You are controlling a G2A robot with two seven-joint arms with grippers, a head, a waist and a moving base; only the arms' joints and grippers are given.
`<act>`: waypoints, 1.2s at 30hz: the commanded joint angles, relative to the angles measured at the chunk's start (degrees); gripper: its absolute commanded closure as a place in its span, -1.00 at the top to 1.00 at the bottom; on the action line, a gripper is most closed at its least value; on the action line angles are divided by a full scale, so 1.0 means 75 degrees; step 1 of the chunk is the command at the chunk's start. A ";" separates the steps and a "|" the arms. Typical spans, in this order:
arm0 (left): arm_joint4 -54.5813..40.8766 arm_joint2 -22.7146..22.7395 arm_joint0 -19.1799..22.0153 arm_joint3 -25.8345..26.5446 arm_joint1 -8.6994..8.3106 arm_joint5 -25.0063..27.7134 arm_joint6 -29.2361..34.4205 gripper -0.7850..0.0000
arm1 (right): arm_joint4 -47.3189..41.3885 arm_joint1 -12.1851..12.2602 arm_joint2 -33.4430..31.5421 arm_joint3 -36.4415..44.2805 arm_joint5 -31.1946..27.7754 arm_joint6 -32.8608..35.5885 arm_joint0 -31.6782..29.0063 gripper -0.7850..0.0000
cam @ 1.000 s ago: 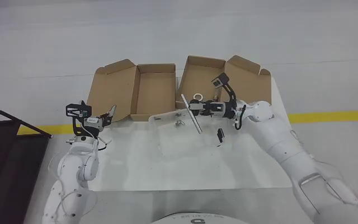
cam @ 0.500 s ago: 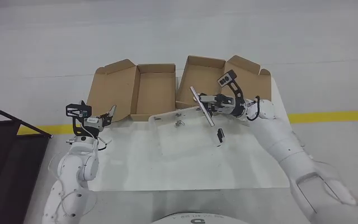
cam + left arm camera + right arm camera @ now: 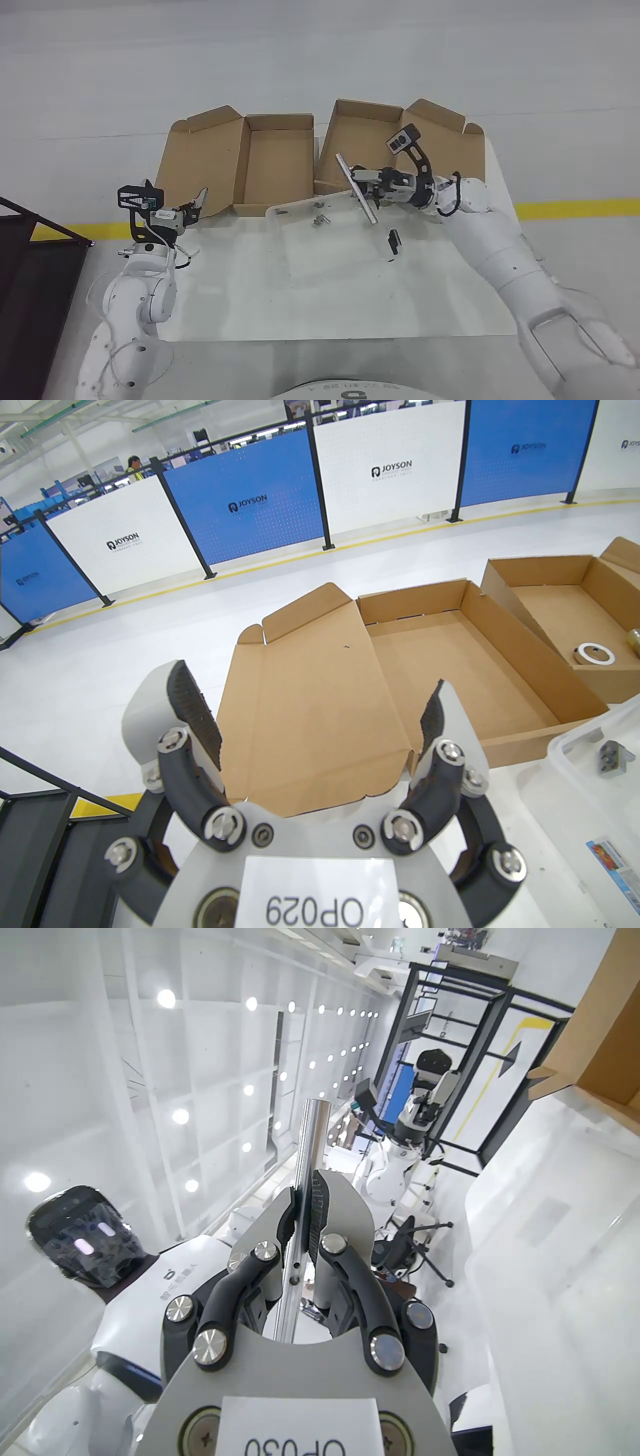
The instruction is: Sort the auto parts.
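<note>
Right gripper (image 3: 300, 1215): clamped on a long, bright, round metal rod (image 3: 311, 1138). Both ribbed pads pressed the shaft partway along, and a shorter length ran back toward the wrist.

Rod, position: held off the table on a slant. One end was over the near wall of the right-hand brown cardboard box (image 3: 372, 122), the other over the far corner of the clear plastic tray (image 3: 300, 250).

Right-hand box, contents: one flat white ring (image 3: 595, 652) on its floor, near the front wall.

Tray, contents: a small grey metal block (image 3: 611, 756) close to its far rim.

Left-hand brown cardboard box (image 3: 278, 165): lid flaps folded out, set just beside the right-hand one.

White table (image 3: 420, 300): a small black part (image 3: 393, 241) lay loose just beside the tray.

Right arm: stretched in from the table's right side, with the wrist toward the boxes.

Left gripper (image 3: 310, 705): fingers spread wide, nothing between them. It hung at the table's left edge, facing the left-hand box's outer flap.
</note>
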State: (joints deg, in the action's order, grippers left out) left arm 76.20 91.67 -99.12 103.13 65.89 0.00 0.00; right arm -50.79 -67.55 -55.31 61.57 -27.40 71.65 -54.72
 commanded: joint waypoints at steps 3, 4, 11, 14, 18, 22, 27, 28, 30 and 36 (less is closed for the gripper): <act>0.0000 0.0000 0.0000 0.0000 0.0000 0.0000 0.0000 1.00 | 0.0744 -0.0082 0.0106 0.0661 -0.0129 -0.1345 -0.0068 -1.00; 0.0000 0.0000 0.0000 0.0000 0.0000 0.0000 0.0000 1.00 | 0.0729 -0.0106 0.0126 0.0796 -0.0098 -0.1510 -0.0076 -1.00; 0.0000 0.0000 0.0000 0.0000 0.0000 0.0000 0.0000 1.00 | 0.1122 -0.0247 0.0159 0.1041 -0.0281 -0.2757 -0.0041 -1.00; 0.0000 0.0000 0.0000 0.0000 0.0000 0.0000 0.0000 1.00 | 0.1367 -0.0308 0.0166 0.1093 -0.0399 -0.3399 -0.0065 -1.00; 0.0000 0.0000 0.0000 0.0000 0.0000 0.0000 0.0000 1.00 | 0.1473 -0.0373 0.0191 0.1129 -0.0424 -0.3720 -0.0097 -1.00; 0.0000 0.0000 0.0000 0.0000 0.0000 0.0000 0.0000 1.00 | 0.1553 -0.0420 0.0188 0.1134 -0.0441 -0.3818 -0.0121 -1.00; 0.0000 0.0000 0.0000 0.0000 0.0000 0.0000 0.0000 1.00 | 0.1516 -0.0441 0.0093 0.1101 -0.0435 -0.3959 -0.0173 -1.00; 0.0000 0.0000 0.0000 0.0000 0.0000 0.0000 0.0000 1.00 | 0.1516 -0.0441 0.0093 0.1101 -0.0435 -0.3959 -0.0173 -1.00; 0.0000 0.0000 0.0000 0.0000 0.0000 0.0000 0.0000 1.00 | 0.1516 -0.0441 0.0093 0.1101 -0.0435 -0.3959 -0.0173 -1.00; 0.0000 0.0000 0.0000 0.0000 0.0000 0.0000 0.0000 1.00 | 0.1516 -0.0441 0.0093 0.1101 -0.0435 -0.3959 -0.0173 -1.00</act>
State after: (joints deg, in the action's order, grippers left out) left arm 76.20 91.67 -99.12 103.13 65.89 0.00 0.00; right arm -39.42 -70.86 -54.62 69.82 -30.66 41.96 -56.01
